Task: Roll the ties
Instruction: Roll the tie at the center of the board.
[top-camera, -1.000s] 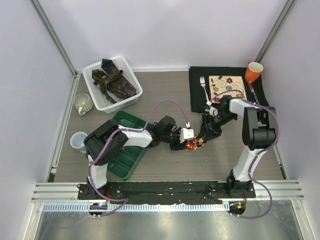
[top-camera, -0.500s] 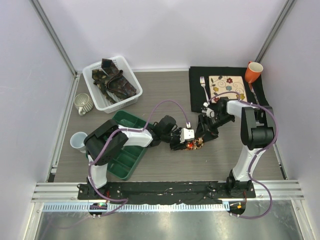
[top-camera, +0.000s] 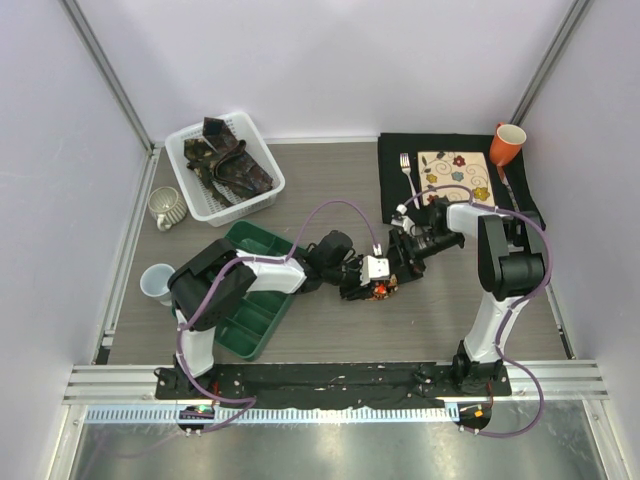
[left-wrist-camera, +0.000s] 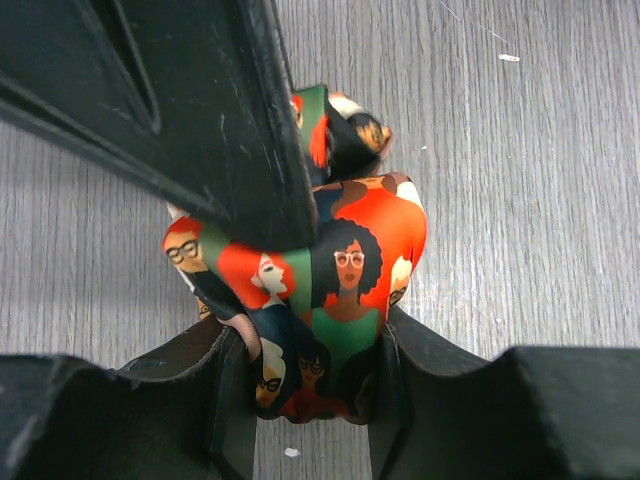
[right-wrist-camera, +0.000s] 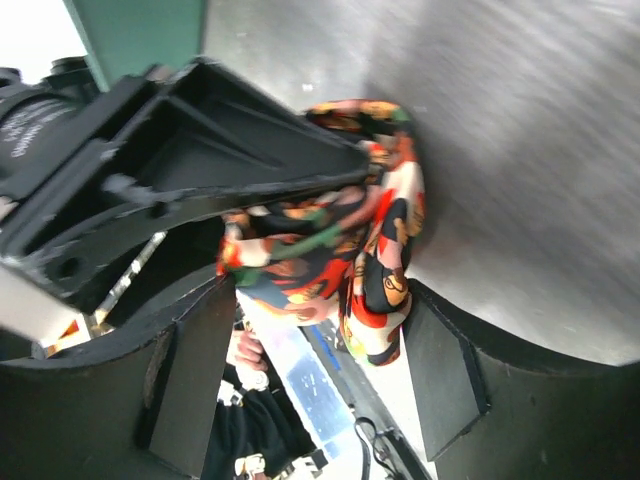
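The red-orange printed fabric necktie (left-wrist-camera: 345, 290), soft and likely to unroll, wants holding across its coil, where the left pincer (left-wrist-camera: 312, 400) clamps it mid-frame, right pincer (right-wrist-camera: 320, 345) spread apart.

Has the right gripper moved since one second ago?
Yes. The right gripper shifted left, away from the floral plate, toward the tie in the left gripper.

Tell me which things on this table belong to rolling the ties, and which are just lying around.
For the job: bright printed tie, rolled up between the left fingers; dark ties in the white basket.

Lying about: green tray, grey mug, pale cup, orange mug, fork, floral plate, black mat.
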